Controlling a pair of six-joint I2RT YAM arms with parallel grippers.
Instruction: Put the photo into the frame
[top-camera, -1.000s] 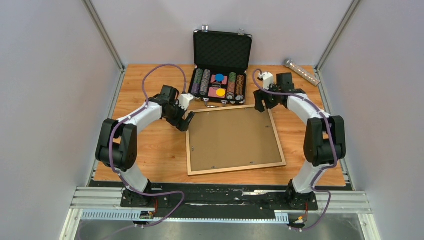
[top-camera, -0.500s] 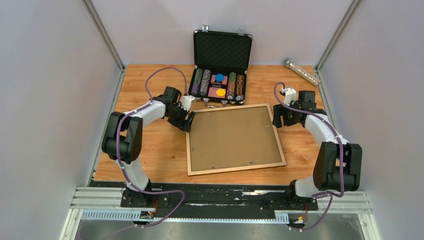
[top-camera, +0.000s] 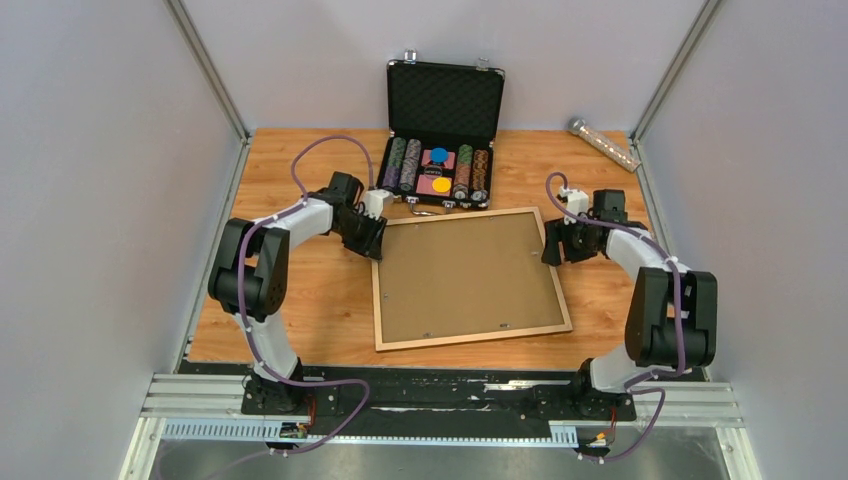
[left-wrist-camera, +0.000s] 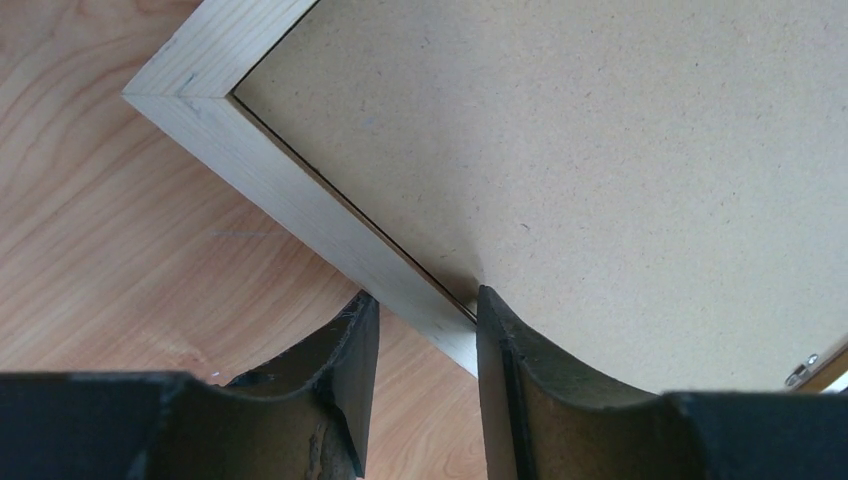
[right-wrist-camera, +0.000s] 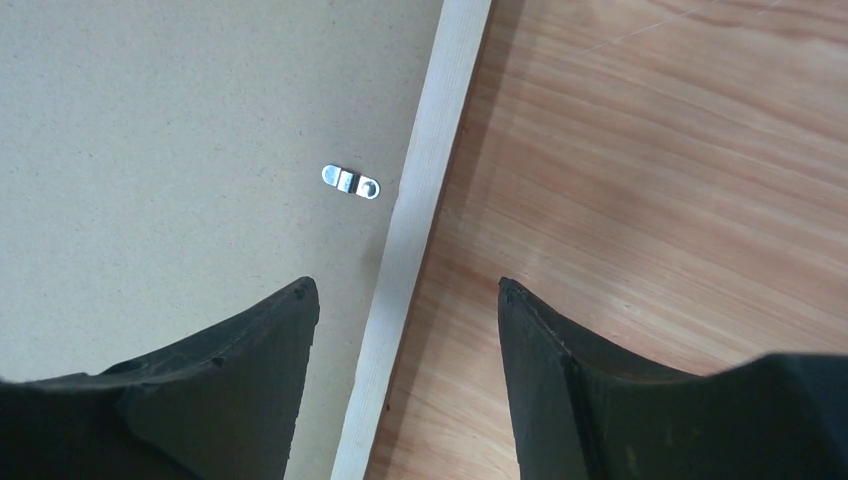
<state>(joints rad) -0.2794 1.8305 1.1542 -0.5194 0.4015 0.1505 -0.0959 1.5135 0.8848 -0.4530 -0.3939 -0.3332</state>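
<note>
While frame (top-camera: 470, 336) lies flat, left jaws gripping rail (right jaws straddling).

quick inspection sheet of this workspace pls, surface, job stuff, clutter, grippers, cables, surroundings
surface: light-brown wooden tabletop, with a few fine scratches
job's things: thin-railed pale wooden picture frame lying flat, face down, with a brown fibreboard backing panel seated in it; photo: nothing seen
clutter: open black poker-chip case at the far edge; clear plastic tube in the far right corner
grippers: left gripper straddles the left rail near the far corner, jaws close in, contact unclear; right gripper open astride the right rail
cables: purple cables loop off both arms, off the frame
surroundings: grey panel walls on three sides
</note>
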